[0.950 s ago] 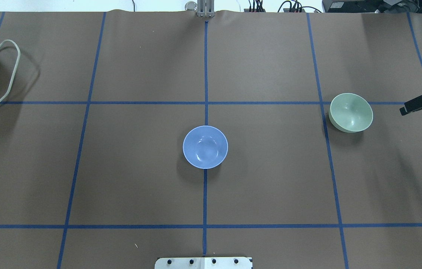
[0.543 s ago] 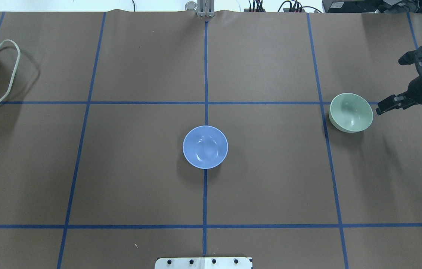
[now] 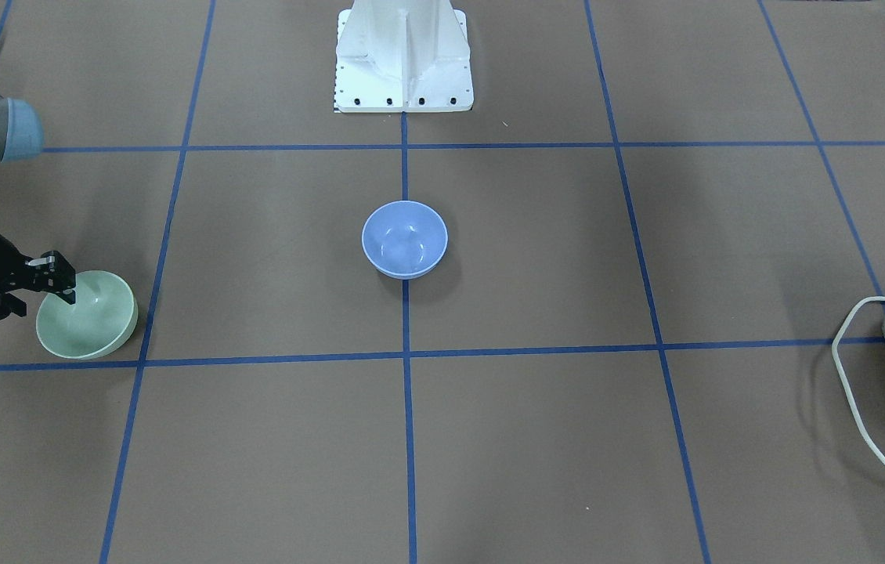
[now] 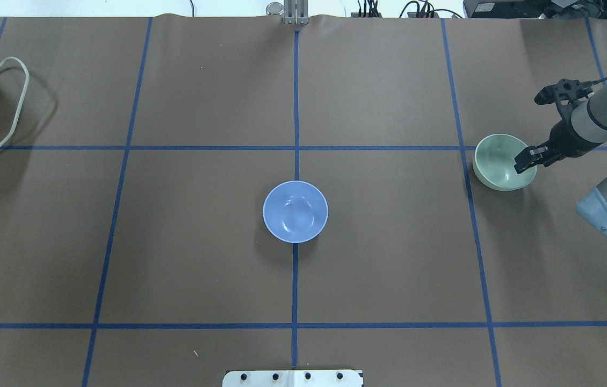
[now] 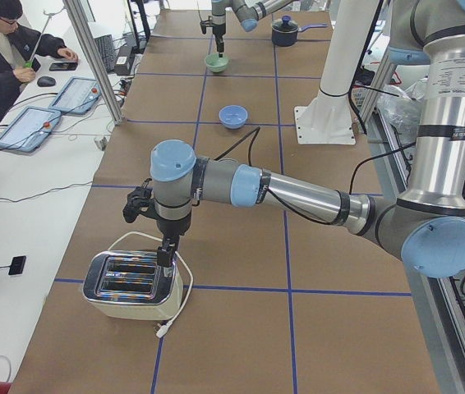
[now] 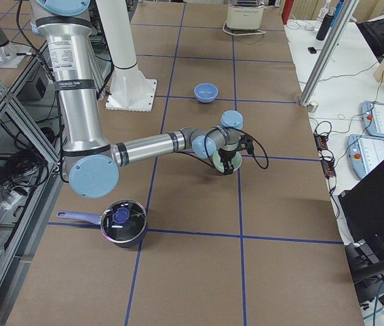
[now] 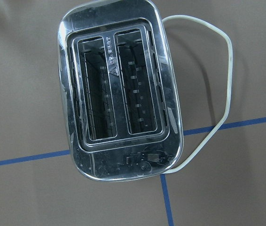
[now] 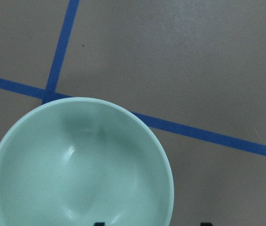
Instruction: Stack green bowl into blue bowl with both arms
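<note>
Two silver-grey jointed arms work over your brown paper-covered bench (image 4: 201, 258), which is gridded with blue tape (image 4: 295, 107). The left arm (image 5: 298, 190) stretches out above the chrome two-slot toaster (image 7: 119, 94) at the bench's end. The left fingers (image 5: 167, 253) hang just over the toaster, and you cannot tell whether they are parted. The right arm (image 4: 599, 115) reaches to the pale mint-green round bowl (image 4: 497, 161), which sits upright by a tape crossing. The periwinkle-blue round bowl (image 4: 295, 211) sits upright mid-bench, well apart from it. The right fingers (image 3: 59, 278) are spread and straddle the green bowl's rim, one inside and one outside, not clamped on it.
</note>
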